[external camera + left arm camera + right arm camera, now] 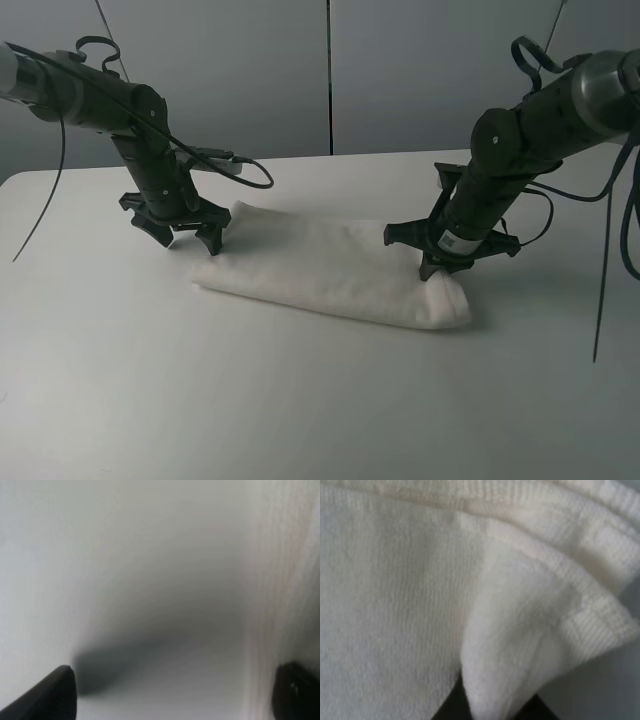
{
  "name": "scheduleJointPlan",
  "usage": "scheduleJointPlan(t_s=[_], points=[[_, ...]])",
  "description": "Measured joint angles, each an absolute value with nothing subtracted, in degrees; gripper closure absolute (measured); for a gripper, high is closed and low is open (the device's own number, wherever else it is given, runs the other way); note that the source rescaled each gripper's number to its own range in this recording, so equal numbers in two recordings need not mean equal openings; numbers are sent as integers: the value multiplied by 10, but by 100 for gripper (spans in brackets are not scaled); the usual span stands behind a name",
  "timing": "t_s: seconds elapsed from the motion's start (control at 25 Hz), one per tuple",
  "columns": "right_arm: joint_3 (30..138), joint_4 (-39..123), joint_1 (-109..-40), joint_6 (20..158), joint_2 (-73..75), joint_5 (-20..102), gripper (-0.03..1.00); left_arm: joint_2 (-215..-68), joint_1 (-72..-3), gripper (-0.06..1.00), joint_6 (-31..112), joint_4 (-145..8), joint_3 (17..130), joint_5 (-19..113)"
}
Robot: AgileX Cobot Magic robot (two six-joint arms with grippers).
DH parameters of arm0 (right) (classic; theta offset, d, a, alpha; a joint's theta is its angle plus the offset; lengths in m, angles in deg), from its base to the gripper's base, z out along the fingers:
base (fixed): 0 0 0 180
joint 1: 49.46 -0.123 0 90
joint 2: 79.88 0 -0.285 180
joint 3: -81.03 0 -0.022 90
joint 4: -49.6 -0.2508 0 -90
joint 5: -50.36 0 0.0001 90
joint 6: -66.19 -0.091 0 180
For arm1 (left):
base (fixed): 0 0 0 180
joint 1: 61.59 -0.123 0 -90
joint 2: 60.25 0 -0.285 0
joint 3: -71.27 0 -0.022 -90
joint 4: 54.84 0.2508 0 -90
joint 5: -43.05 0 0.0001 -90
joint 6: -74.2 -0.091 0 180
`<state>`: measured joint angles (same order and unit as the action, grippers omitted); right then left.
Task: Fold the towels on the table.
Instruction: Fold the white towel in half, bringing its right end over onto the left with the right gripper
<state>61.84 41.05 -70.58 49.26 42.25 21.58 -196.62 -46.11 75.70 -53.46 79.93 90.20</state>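
White terry towel [330, 268], folded oblong

1. No words, numbers or brand marks are showing clearly enough to read in any view.
2. A small white rectangular sticker [455, 242] is sitting on the black wrist housing just above the right gripper [432, 270]; its dark print is appearing too small to make out.

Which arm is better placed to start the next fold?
Probably the right arm: its jaws are shut on a pinched fold at one end of the towel. The left arm has its jaws open by the other end, gripping nothing, so it must close first.
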Motion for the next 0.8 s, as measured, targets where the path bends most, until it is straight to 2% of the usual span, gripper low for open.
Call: scheduleJointPlan(t_s=[0.52, 0.8], points=[[618, 394, -706, 504, 369, 194, 93, -1966, -461, -5, 757, -535, 799, 902], [618, 259, -706, 590, 337, 187, 93, -1966, -461, -5, 757, -535, 799, 903]])
